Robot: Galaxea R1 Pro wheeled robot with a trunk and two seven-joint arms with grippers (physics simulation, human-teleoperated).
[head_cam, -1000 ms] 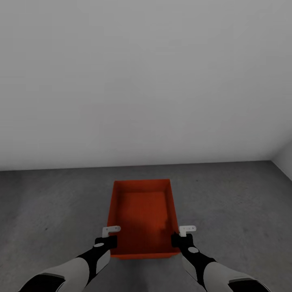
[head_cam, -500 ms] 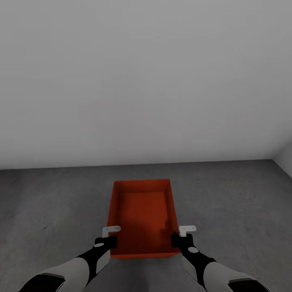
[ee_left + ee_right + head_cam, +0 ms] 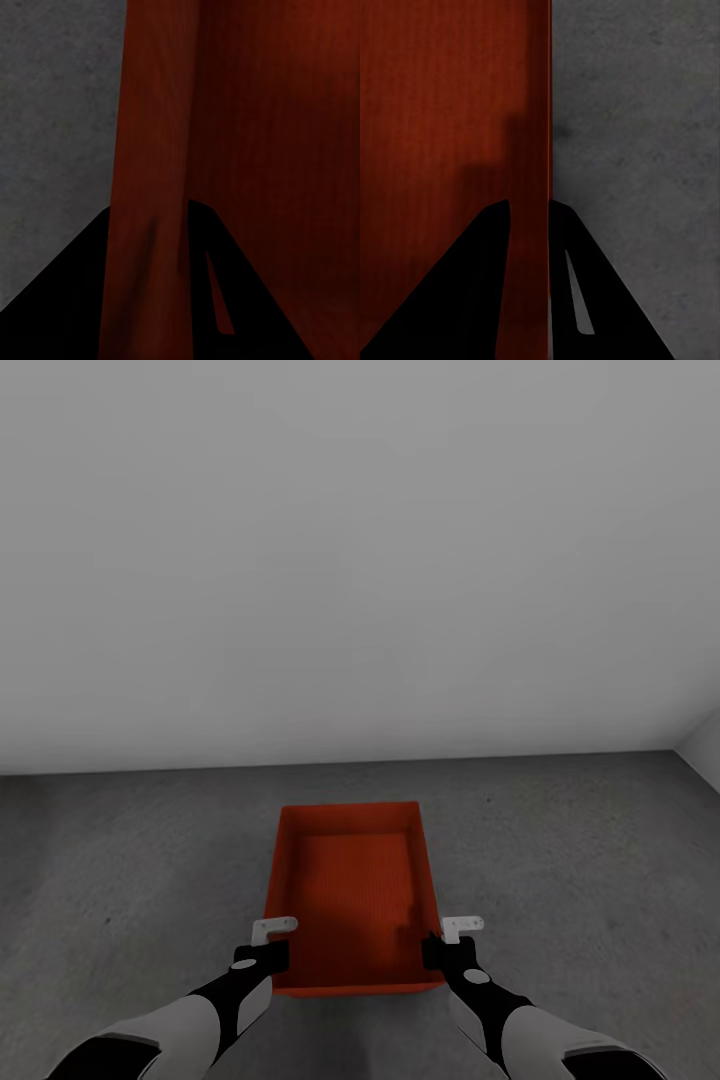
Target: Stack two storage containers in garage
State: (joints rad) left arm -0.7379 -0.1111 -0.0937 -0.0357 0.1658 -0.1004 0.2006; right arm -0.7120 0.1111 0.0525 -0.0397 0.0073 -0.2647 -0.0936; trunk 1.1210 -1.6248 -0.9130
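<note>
One orange-red storage container (image 3: 350, 880) sits open-topped and empty in front of me, over the dark grey concrete floor (image 3: 130, 860) of the garage. My left gripper (image 3: 268, 952) is shut on its left wall near the close corner, and that wall (image 3: 150, 135) runs between the black fingers (image 3: 67, 307). My right gripper (image 3: 442, 950) is shut on the right wall in the same way, with the thin rim (image 3: 536, 112) pinched between its fingers (image 3: 585, 300). I cannot tell whether the container touches the floor.
A plain white wall (image 3: 360, 560) stands a short way beyond the container. Another wall meets it at a corner at the far right (image 3: 705, 745). Mottled concrete floor (image 3: 645, 112) stretches to both sides of the container.
The line where wall meets floor has crept slightly upward in the head view, so the camera has shifted. The container and both grippers keep the same places relative to each other.
</note>
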